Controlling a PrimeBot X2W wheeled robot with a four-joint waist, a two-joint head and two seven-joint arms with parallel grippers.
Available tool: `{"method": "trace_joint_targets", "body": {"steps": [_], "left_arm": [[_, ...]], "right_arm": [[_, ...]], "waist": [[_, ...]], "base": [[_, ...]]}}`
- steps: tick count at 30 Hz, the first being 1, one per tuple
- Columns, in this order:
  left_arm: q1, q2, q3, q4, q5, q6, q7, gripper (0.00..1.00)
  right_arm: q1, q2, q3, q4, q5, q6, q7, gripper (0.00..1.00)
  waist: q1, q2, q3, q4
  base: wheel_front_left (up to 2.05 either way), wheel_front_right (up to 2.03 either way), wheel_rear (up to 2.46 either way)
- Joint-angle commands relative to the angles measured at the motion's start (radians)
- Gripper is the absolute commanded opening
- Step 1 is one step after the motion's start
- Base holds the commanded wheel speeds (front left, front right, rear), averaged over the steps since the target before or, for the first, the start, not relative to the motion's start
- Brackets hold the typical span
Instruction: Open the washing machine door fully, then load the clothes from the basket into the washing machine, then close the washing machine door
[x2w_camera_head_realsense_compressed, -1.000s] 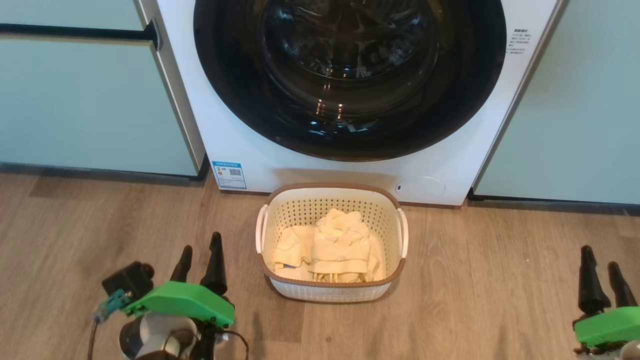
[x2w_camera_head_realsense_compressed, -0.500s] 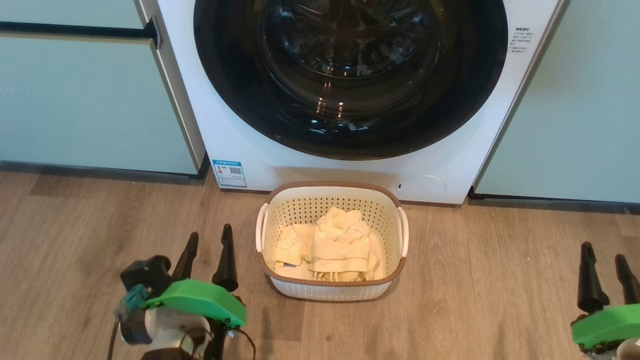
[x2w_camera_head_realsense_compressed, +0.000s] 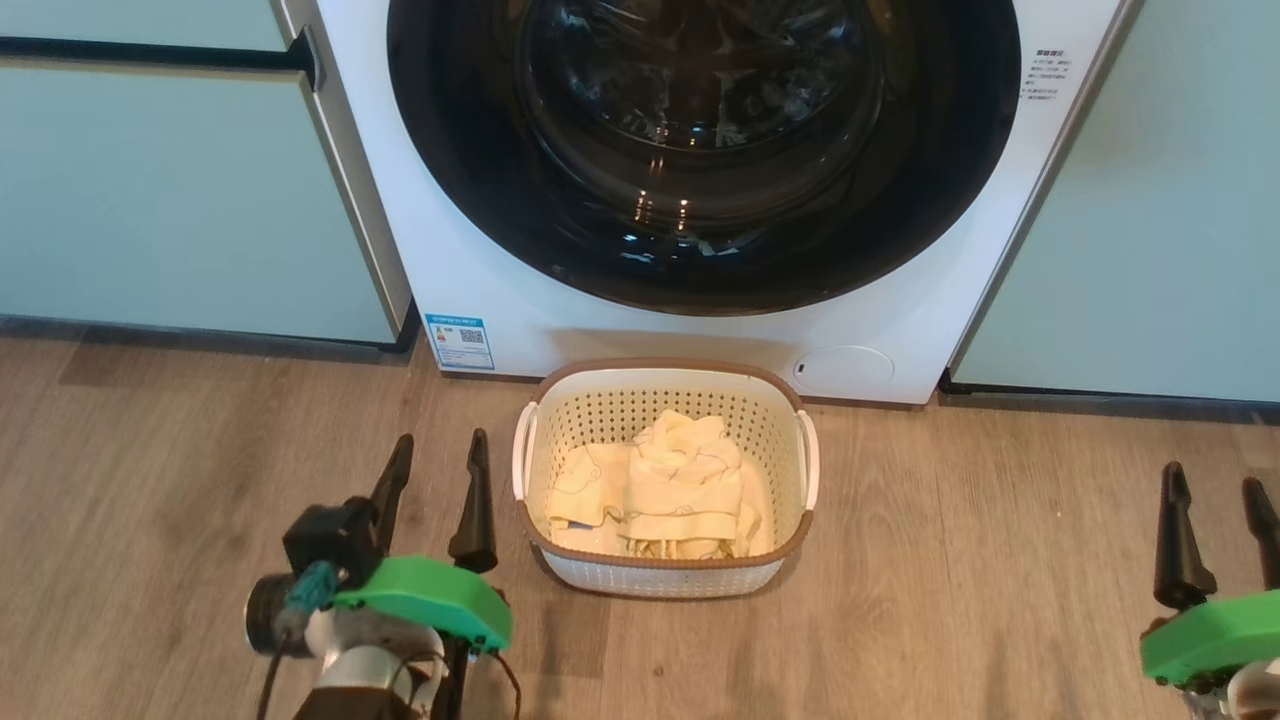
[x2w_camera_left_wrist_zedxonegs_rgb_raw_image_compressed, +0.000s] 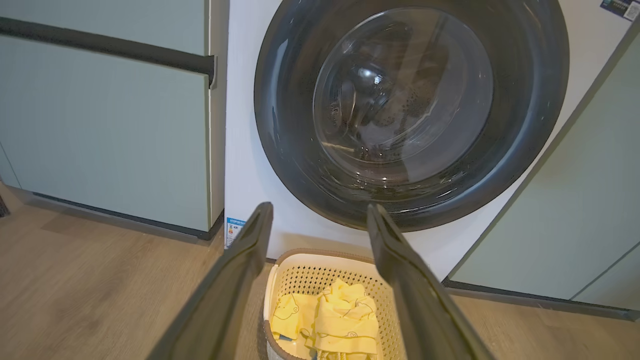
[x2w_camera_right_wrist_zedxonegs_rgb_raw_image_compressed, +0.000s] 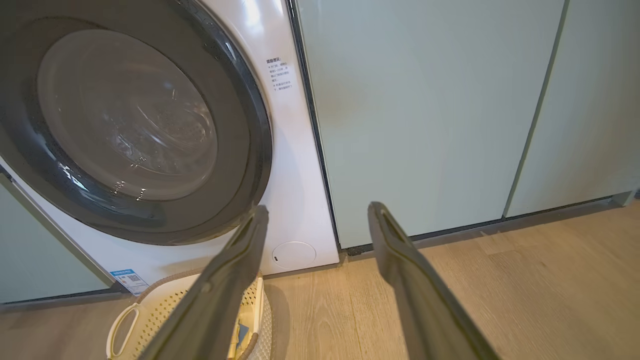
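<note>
The white washing machine (x2w_camera_head_realsense_compressed: 900, 320) stands ahead, and its round black-rimmed door (x2w_camera_head_realsense_compressed: 470, 190) lies flat against the front, closed. On the floor just before it sits the cream basket (x2w_camera_head_realsense_compressed: 660, 578) holding pale yellow clothes (x2w_camera_head_realsense_compressed: 680, 480). My left gripper (x2w_camera_head_realsense_compressed: 440, 455) hovers open just left of the basket, fingers pointing at the machine. Far to the right, my right gripper (x2w_camera_head_realsense_compressed: 1215, 485) is open too. The left wrist view looks at the door (x2w_camera_left_wrist_zedxonegs_rgb_raw_image_compressed: 280, 150), the basket (x2w_camera_left_wrist_zedxonegs_rgb_raw_image_compressed: 320, 260) and the clothes (x2w_camera_left_wrist_zedxonegs_rgb_raw_image_compressed: 345, 320). In the right wrist view I see the door (x2w_camera_right_wrist_zedxonegs_rgb_raw_image_compressed: 250, 150) and the basket (x2w_camera_right_wrist_zedxonegs_rgb_raw_image_compressed: 150, 310).
Pale green cabinet panels (x2w_camera_head_realsense_compressed: 170, 200) flank the machine on both sides (x2w_camera_head_realsense_compressed: 1160, 220). A dark handle bar (x2w_camera_head_realsense_compressed: 150, 50) runs across the left cabinet. Bare wooden floor (x2w_camera_head_realsense_compressed: 1000, 560) lies between the basket and my right gripper.
My left gripper has moved forward and to the right, closer to the basket's left side. The right gripper has edged slightly forward. Both stay open.
</note>
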Motion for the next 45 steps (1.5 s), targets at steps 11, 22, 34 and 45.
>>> {"method": "trace_joint_targets", "body": {"steps": [11,22,34,45], "left_arm": [[-0.078,0.015,0.002,-0.039,0.149,0.010,-0.045,1.00],[-0.085,0.013,-0.010,-0.028,0.218,0.016,-0.062,1.00],[-0.085,0.010,-0.006,-0.022,0.213,0.019,-0.062,1.00],[-0.088,0.009,-0.007,-0.016,0.219,0.021,-0.062,1.00]], "right_arm": [[-0.061,-0.036,0.018,-0.044,-0.150,-0.003,-0.041,1.00],[-0.063,-0.038,0.016,-0.051,-0.219,-0.003,-0.056,1.00],[-0.065,-0.040,0.010,-0.050,-0.213,-0.003,-0.057,1.00],[-0.064,-0.034,0.003,-0.056,-0.214,-0.003,-0.056,1.00]], "waist": [[0.0000,0.0000,0.007,0.000],[0.0000,0.0000,0.007,0.001],[0.0000,0.0000,0.011,-0.002],[0.0000,0.0000,0.013,-0.005]], "base": [[0.00,0.00,0.00],[0.00,0.00,0.00],[0.00,0.00,0.00],[0.00,0.00,0.00]]}}
